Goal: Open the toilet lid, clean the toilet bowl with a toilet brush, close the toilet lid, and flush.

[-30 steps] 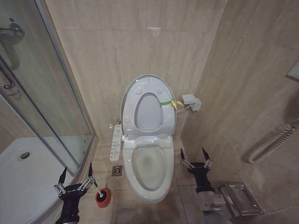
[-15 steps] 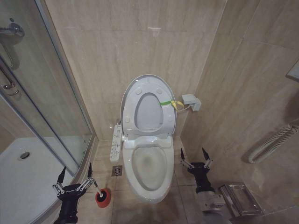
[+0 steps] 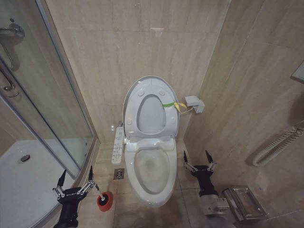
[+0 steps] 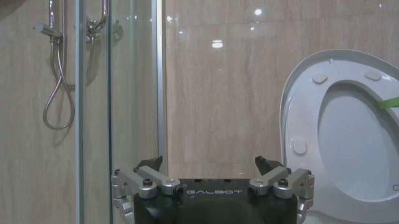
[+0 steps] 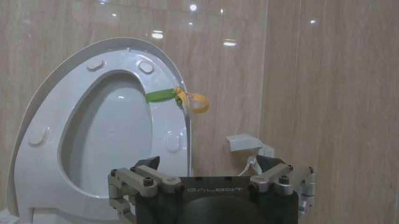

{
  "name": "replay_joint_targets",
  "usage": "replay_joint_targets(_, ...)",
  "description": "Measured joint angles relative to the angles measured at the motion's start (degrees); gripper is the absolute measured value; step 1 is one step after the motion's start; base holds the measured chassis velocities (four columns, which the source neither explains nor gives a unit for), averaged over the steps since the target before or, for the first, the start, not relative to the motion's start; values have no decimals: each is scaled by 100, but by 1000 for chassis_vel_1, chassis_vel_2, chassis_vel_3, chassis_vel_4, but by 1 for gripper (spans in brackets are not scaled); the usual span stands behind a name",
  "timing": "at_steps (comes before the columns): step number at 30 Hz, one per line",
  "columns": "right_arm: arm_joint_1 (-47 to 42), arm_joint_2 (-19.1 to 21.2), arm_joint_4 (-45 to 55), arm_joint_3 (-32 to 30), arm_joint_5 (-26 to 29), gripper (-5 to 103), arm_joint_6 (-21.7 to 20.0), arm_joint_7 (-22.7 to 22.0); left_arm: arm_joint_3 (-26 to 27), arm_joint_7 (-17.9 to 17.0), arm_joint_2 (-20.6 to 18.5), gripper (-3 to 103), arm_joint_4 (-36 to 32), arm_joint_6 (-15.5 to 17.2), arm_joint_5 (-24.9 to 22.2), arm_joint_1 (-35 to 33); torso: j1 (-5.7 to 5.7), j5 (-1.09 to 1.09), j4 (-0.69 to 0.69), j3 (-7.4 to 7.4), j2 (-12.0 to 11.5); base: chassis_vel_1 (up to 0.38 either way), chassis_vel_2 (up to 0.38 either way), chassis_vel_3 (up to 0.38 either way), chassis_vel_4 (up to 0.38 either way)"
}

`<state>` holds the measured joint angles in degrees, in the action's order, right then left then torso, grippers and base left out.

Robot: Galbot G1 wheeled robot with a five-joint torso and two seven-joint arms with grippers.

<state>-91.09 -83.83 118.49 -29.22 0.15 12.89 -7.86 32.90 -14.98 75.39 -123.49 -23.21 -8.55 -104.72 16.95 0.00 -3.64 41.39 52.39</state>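
Note:
The toilet lid (image 3: 151, 114) stands raised against the back wall, with the ring seat (image 3: 134, 110) folded up in front of it. Below lies the open toilet bowl (image 3: 152, 167), white with faint brown staining. The toilet brush (image 3: 99, 191) stands in its red cup (image 3: 105, 202) on the floor left of the bowl. My left gripper (image 3: 76, 179) hovers open just left of the brush handle, holding nothing. My right gripper (image 3: 195, 159) is open right of the bowl. Each wrist view shows its own open gripper, left (image 4: 209, 163) and right (image 5: 209, 163), facing the raised lid (image 4: 355, 149) (image 5: 115, 135).
A glass shower door (image 3: 47, 95) and the shower tray (image 3: 23, 175) close off the left. A button control panel (image 3: 117, 145) and a floor drain (image 3: 118, 174) lie left of the bowl. A wall box (image 3: 194, 103), a metal holder (image 3: 243, 202) and a hose (image 3: 278, 145) are on the right.
My left gripper has stayed in place beside the brush. The right gripper, lid and bowl have not moved.

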Motion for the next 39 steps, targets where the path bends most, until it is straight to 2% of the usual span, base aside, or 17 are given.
replay_joint_targets(39,0,0,0,0,0,100,0,0,-2,-1,0,97,0,9,0,1,0,0,0,0,0,0,0,0,0)
